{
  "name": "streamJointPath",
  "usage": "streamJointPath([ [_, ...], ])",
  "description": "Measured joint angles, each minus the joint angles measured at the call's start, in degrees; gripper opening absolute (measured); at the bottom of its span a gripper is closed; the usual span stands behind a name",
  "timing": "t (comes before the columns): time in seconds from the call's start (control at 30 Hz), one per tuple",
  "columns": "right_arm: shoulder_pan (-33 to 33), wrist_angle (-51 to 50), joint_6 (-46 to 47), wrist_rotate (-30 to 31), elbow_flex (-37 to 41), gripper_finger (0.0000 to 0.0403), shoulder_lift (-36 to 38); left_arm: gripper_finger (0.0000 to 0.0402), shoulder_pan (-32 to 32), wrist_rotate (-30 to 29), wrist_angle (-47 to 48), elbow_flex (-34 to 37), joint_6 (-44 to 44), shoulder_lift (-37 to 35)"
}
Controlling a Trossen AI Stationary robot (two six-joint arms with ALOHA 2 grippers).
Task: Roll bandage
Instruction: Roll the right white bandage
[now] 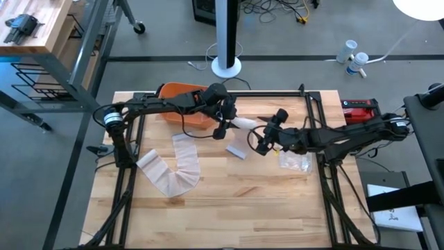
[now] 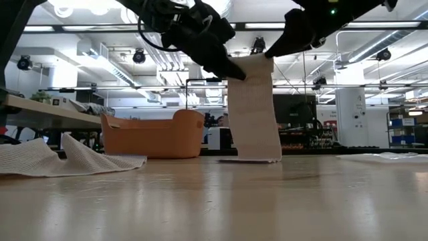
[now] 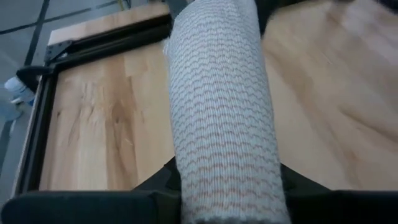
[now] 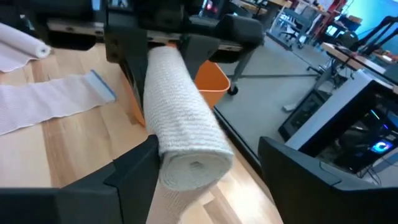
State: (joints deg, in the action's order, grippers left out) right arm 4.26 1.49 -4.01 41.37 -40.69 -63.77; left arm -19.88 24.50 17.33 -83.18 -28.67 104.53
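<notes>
Wooden table (image 1: 229, 201) carries your work; your left gripper (image 1: 223, 128) clamps one end of the roll (image 1: 244, 123) above the table middle; the right gripper (image 1: 264, 142) stands at the other end with fingers apart around it; a loose tail hangs from the roll to the table; another bandage (image 1: 173, 170) lies unrolled well apart, an orange basket (image 1: 182, 104) behind.

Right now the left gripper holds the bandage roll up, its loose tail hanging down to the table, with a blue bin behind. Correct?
Not quite: the bin is orange, as the low view shows. The left gripper does hold the bandage roll up, tail hanging to the table.
</notes>
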Motion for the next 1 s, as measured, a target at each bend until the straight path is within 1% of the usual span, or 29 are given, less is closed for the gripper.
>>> streamJointPath([
  [0.1,-0.1,-1.3,0.3,0.6,0.0,0.0252,1.7,0.0091,0.0,-2.5,1.5,0.1,-0.3,0.0],
  [0.27,-0.2,0.4,0.4,-5.4,-0.1,0.0243,2.8,0.0091,0.2,-2.7,1.1,0.1,-0.2,0.0],
  [0.5,-3.1,3.4,3.0,-5.5,-0.1,0.0217,-0.3,0.0091,1.5,-2.8,1.0,0.1,-3.3,0.0],
  [0.6,-4.1,1.9,3.1,-5.8,-0.1,0.02,-1.4,0.0091,2.4,-3.3,1.3,0.1,-5.0,0.0],
  [0.77,-4.7,-2.1,3.0,-5.1,-0.1,0.0173,-1.5,0.0091,3.1,-2.9,1.6,0.1,-5.8,-0.8],
  [0.87,-4.7,-2.8,2.3,-5.2,-0.1,0.0162,-1.0,0.0091,3.1,-2.6,1.6,0.1,-5.4,-1.3],
  [1.0,-3.8,-3.3,-1.2,-5.3,-0.3,0.0155,0.7,0.0091,3.0,-2.8,1.8,0.1,-4.4,-1.6],
])
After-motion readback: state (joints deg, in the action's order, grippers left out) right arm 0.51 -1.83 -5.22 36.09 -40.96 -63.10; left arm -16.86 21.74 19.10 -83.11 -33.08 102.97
